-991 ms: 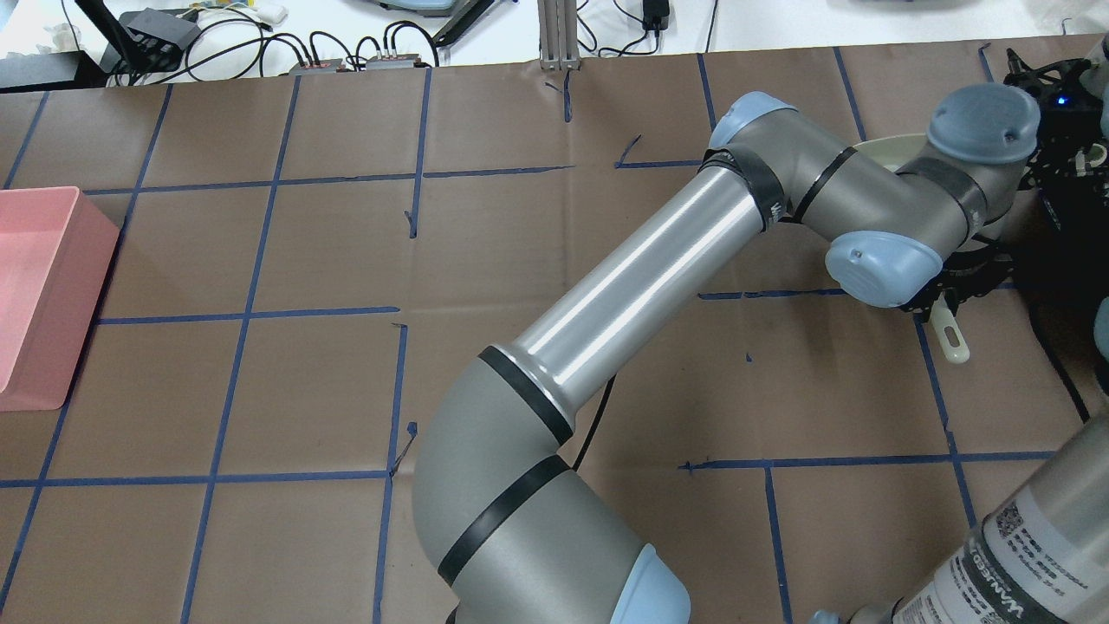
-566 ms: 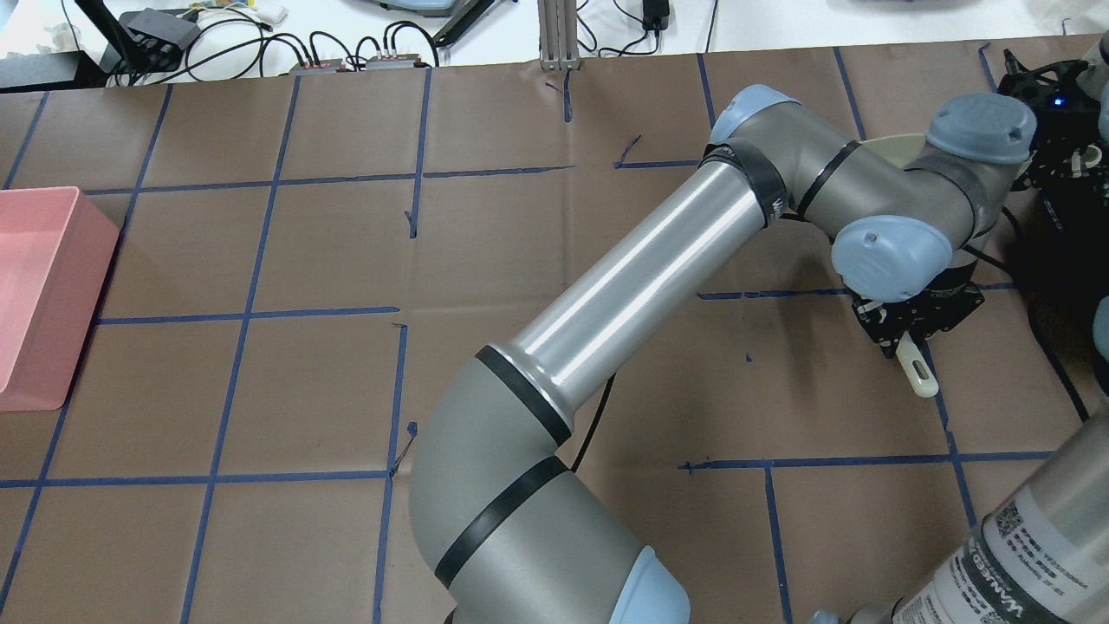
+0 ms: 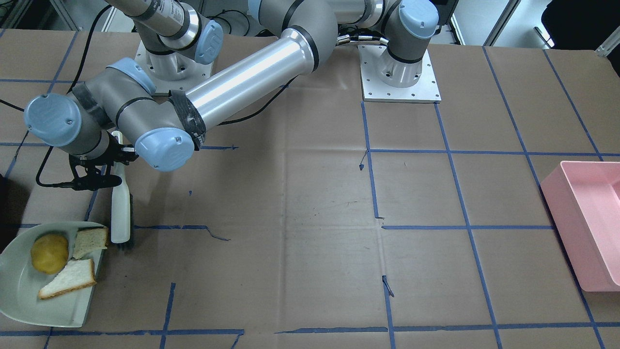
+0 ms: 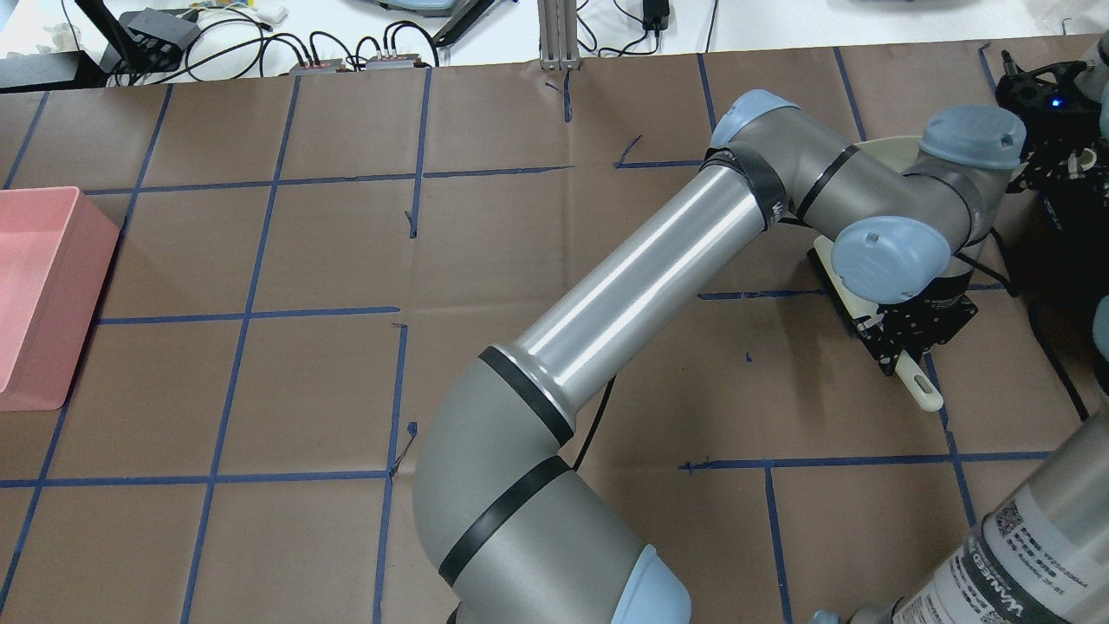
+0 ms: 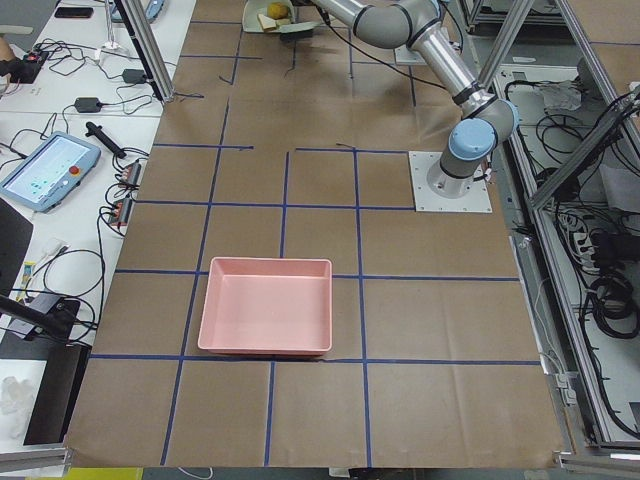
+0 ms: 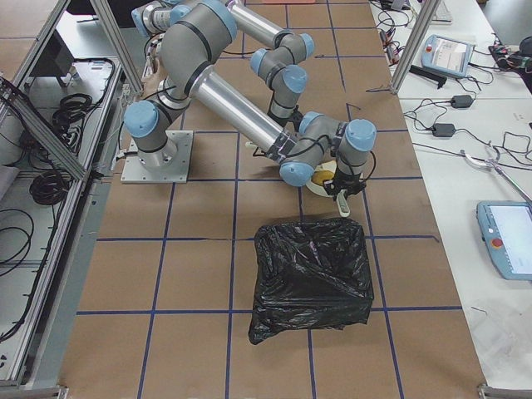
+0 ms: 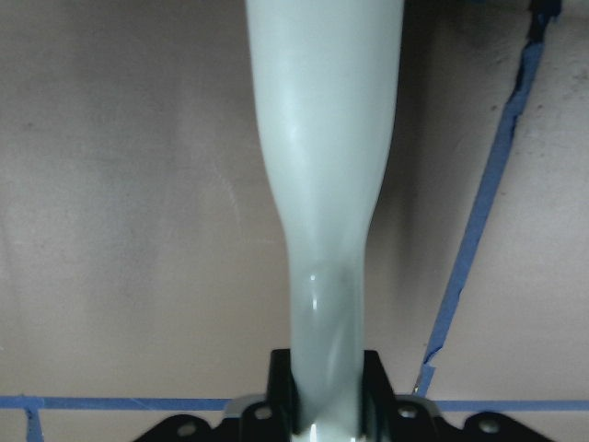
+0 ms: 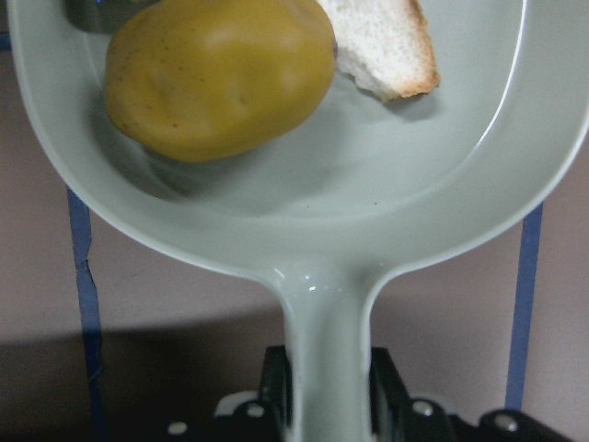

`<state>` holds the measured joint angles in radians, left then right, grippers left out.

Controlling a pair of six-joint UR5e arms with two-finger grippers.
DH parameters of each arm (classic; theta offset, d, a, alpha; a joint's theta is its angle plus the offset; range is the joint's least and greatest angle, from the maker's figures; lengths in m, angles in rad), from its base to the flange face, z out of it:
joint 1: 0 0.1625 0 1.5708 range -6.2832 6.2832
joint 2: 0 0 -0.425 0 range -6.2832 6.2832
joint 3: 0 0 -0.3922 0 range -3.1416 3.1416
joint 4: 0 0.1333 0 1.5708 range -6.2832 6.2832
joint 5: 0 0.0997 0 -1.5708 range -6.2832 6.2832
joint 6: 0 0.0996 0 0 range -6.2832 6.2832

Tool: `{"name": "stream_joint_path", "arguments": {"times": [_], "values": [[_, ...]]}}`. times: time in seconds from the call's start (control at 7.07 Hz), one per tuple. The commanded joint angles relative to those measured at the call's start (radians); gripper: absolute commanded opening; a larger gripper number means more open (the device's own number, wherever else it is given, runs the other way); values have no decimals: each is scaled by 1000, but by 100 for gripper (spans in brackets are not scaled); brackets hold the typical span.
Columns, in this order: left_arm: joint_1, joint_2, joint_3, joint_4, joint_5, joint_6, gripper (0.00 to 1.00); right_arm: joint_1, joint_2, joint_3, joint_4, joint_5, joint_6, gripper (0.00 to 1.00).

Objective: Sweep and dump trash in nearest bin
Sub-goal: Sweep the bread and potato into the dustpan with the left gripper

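The trash lies in a pale green dustpan (image 3: 19, 295): a yellow lump (image 3: 49, 252) and two bread pieces (image 3: 91, 241) (image 3: 70, 278). My right gripper (image 8: 324, 378) is shut on the dustpan's handle (image 8: 322, 322), and the lump (image 8: 221, 78) and one bread piece (image 8: 386, 41) show in its wrist view. My left gripper (image 7: 324, 373) is shut on the white handle of a brush (image 3: 120, 203). The brush's black bristles (image 3: 125, 245) stand at the pan's open lip, beside the upper bread piece. The left arm (image 4: 624, 277) reaches across to the right side.
A black bag-lined bin (image 6: 312, 274) stands close to the dustpan, at the table's right end. A pink bin (image 4: 35, 286) sits at the far left end. Blue tape lines grid the brown table. Cables and devices lie beyond the far edge.
My left gripper has turned and drawn the brush back toward the robot's side; the handle's end has moved down and left in the overhead view.
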<state>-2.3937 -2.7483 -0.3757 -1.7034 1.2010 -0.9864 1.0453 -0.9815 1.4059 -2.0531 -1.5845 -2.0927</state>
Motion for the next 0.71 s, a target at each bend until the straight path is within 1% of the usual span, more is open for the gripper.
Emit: {"name": "stream_joint_path", "arguments": {"times": [0.0,0.14,0.28,0.42,0.57], "values": [[1,-17,3,147,-107,-18,0,1,1,1,-2,-11,-1,0],[1,-22,6,201,-144,-20,0,-1,1,1,-2,-11,-1,0],[2,-25,14,279,-147,-21,0,-1,1,1,-2,-9,-1,0],[1,-25,15,289,-146,-15,0,-1,1,1,-2,-8,-1,0],[1,-25,12,268,-132,-2,0,1,1,1,-1,-5,-1,0]]}}
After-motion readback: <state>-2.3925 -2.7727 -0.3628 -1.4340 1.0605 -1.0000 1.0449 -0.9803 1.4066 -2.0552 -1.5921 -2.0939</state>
